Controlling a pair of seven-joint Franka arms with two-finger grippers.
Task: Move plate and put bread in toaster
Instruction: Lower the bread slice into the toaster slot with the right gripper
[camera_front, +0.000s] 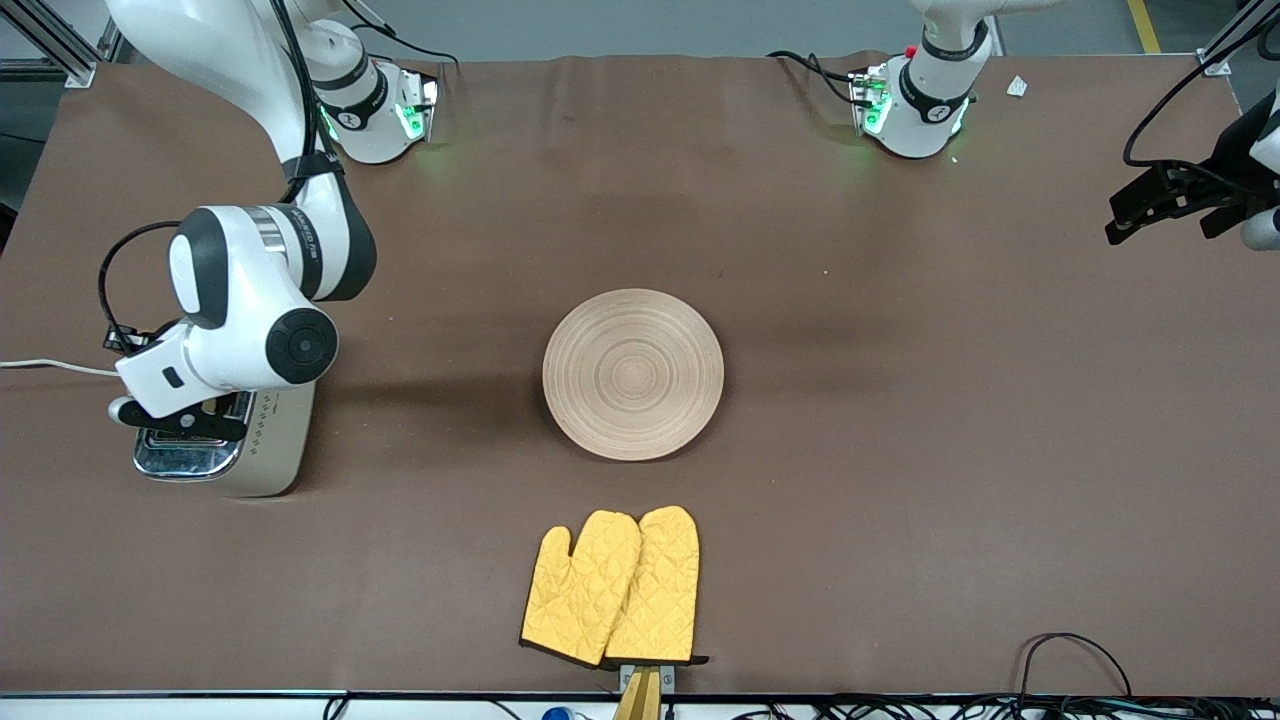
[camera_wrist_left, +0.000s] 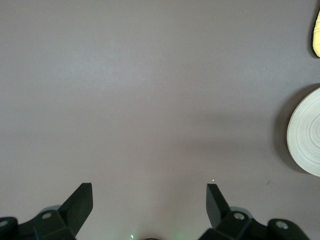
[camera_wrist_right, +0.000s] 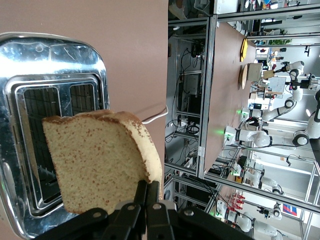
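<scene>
Right gripper (camera_wrist_right: 148, 200) jaws pinch speckled bread (camera_wrist_right: 95, 160) over chrome toaster (camera_wrist_right: 30, 55).

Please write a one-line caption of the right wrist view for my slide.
Right gripper holding the bread by one edge above the open slots of the toaster.

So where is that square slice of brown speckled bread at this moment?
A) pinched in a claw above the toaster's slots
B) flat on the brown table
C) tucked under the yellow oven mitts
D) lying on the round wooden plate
A: the right wrist view shows the right claw shut on the square slice of brown speckled bread, held over the slots of the chrome-topped cream toaster; the round wooden plate lies bare.
</scene>
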